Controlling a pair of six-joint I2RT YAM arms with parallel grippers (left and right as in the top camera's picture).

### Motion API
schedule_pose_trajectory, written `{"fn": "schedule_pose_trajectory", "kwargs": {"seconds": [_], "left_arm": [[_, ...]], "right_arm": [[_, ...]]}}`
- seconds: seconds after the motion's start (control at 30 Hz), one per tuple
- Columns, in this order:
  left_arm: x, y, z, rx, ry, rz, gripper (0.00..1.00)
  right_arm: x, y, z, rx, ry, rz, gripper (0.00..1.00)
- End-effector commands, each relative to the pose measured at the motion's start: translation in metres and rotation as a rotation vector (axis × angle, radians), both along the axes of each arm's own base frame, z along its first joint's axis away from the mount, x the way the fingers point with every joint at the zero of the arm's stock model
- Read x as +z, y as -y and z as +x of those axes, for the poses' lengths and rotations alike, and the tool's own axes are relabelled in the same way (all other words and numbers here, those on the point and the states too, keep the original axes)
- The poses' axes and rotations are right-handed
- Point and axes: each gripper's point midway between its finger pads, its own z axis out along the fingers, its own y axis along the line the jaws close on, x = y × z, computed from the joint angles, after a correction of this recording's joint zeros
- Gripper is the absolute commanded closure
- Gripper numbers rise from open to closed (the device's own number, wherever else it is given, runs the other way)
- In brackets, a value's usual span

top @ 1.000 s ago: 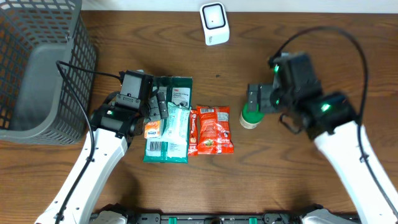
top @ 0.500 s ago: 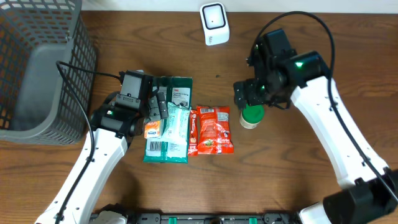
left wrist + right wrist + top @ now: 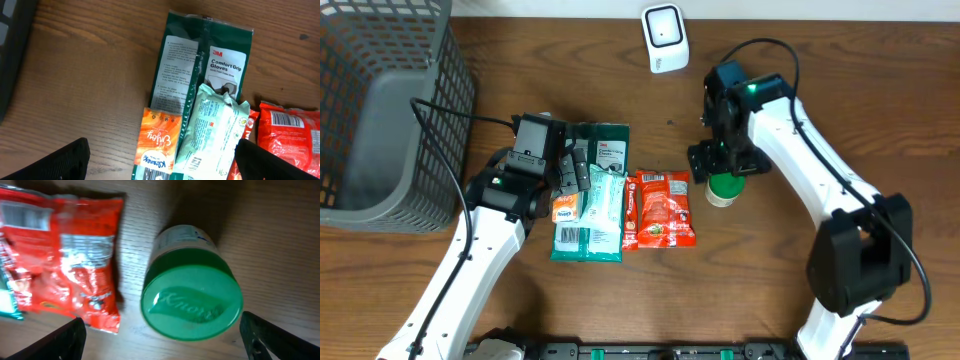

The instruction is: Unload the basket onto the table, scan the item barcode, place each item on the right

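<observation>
Though half-hidden overhead — green-lidded jar point(image 3: 190, 300), whole from the right wrist.

Brown wood table point(image 3: 740, 290), fine grain showing, low satin sheen. Grey plastic basket point(image 3: 455, 100), open mesh, matt. White plastic scanner point(image 3: 665, 38), smooth, glossy. Green plastic jar lid point(image 3: 191, 302), smooth, raised lettering, soft shine. Crinkled film red pouch point(image 3: 65, 255), very glossy, strong glare. Printed film glove pack point(image 3: 200, 65), dark green, slight sheen. Thin wrinkled film on orange tissue pack point(image 3: 159, 142) and white-green pouch point(image 3: 212, 127).
</observation>
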Motion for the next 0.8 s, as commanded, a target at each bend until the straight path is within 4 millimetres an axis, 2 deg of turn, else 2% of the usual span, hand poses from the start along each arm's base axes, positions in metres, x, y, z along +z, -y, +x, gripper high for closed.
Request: {"fn": "schedule_pose_trajectory", "kwargs": {"seconds": [0.0, 0.17, 0.57, 0.67, 0.77], "left_arm": [[0.008, -0.001, 0.005, 0.011, 0.024, 0.001, 0.07], [0.008, -0.001, 0.005, 0.011, 0.024, 0.002, 0.07], [0.008, -0.001, 0.005, 0.011, 0.024, 0.001, 0.07], [0.008, -0.001, 0.005, 0.011, 0.024, 0.001, 0.07], [0.008, -0.001, 0.005, 0.011, 0.024, 0.001, 0.07]], "right_arm": [[-0.012, 0.007, 0.003, 0.006, -0.024, -0.043, 0.06], [-0.024, 0.015, 0.003, 0.009, -0.045, -0.094, 0.06], [-0.026, 0.013, 0.002, 0.008, -0.051, -0.085, 0.08], [-0.02, 0.011, 0.006, 0.007, -0.033, -0.073, 0.05], [-0.005, 0.004, 0.01, 0.005, -0.004, -0.031, 0.02]]}}
